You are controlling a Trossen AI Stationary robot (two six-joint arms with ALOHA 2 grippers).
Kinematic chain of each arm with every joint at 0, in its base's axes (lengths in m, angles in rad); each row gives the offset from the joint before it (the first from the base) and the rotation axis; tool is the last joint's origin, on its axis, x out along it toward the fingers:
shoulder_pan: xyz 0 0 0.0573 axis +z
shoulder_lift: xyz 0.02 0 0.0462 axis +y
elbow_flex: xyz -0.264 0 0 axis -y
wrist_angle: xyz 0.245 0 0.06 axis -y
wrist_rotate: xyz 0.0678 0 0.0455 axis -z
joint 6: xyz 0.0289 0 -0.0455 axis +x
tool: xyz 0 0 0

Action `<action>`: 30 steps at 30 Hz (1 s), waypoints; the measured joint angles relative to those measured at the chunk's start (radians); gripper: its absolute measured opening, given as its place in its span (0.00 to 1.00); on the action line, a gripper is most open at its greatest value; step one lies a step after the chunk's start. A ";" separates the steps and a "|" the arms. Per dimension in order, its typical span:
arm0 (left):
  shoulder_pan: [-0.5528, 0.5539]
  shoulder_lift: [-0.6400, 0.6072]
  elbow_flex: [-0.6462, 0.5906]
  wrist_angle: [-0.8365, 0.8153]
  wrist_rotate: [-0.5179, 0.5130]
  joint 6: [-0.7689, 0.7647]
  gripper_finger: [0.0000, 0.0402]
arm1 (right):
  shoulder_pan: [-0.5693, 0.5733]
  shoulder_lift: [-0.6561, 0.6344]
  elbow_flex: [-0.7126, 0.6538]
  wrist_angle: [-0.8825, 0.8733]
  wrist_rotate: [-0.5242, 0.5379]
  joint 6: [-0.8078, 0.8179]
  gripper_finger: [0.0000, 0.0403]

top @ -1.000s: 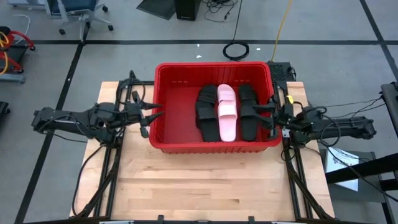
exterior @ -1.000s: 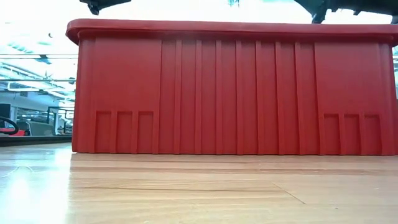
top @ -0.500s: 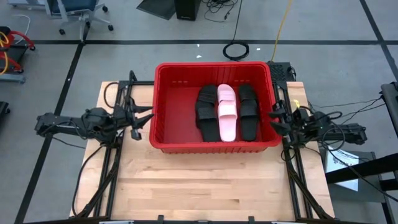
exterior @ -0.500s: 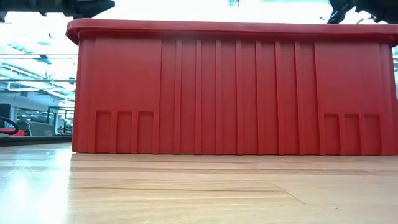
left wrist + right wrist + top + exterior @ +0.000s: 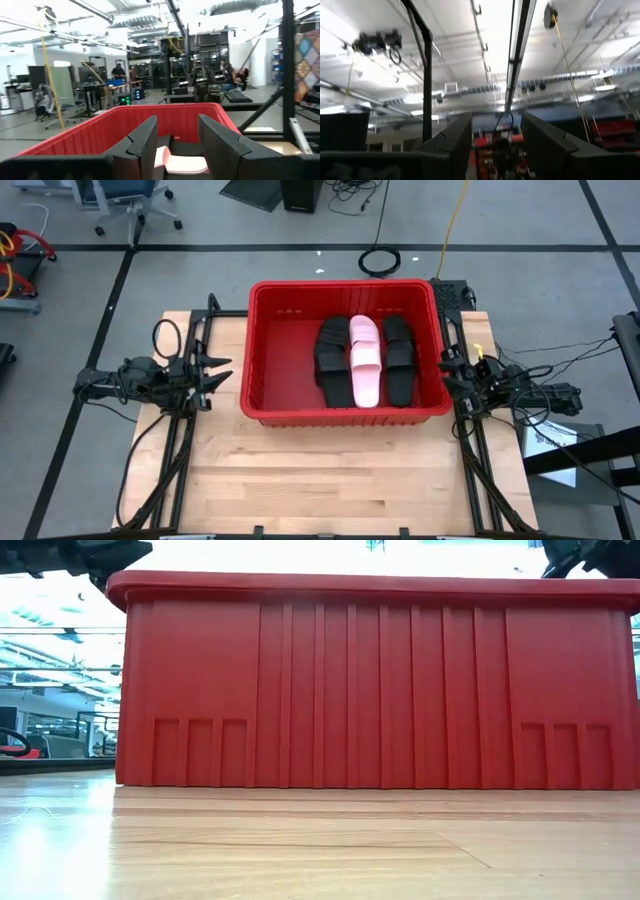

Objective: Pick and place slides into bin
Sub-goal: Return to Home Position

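Slides [image 5: 365, 365] are shown lying inside the bin [image 5: 282, 365], flanked by the left gripper [image 5: 222, 370] and right gripper [image 5: 445, 372], both released and empty. The bin's rim could be clipped if an arm swings low.

The left arm [image 5: 130, 380] is held raised above the bin's rim, drawn back and folded on the robot's left, its wrist about level. The left gripper [image 5: 222, 370] points inward toward the other arm. Its two dark fingers [image 5: 142, 140] stand parted, with a clear gap between them, gripping nothing. The right arm [image 5: 530, 392] mirrors this pose on the opposite side, with the right gripper [image 5: 445, 370] aimed inward. Its fingers are likewise spread apart and empty, and its wrist is tilted upward. In the low view only dark parts of both arms show, at the upper corners.
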 joint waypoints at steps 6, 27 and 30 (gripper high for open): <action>-0.019 -0.085 -0.009 -0.057 0.102 0.007 0.37 | 0.000 -0.017 -0.063 0.174 -0.009 0.013 0.40; -0.036 -0.094 -0.255 0.345 0.343 -0.003 0.37 | 0.000 -0.014 -0.068 0.153 -0.079 0.027 0.40; -0.036 -0.094 -0.267 0.322 0.347 0.000 0.37 | 0.000 -0.014 -0.068 0.148 -0.079 0.026 0.40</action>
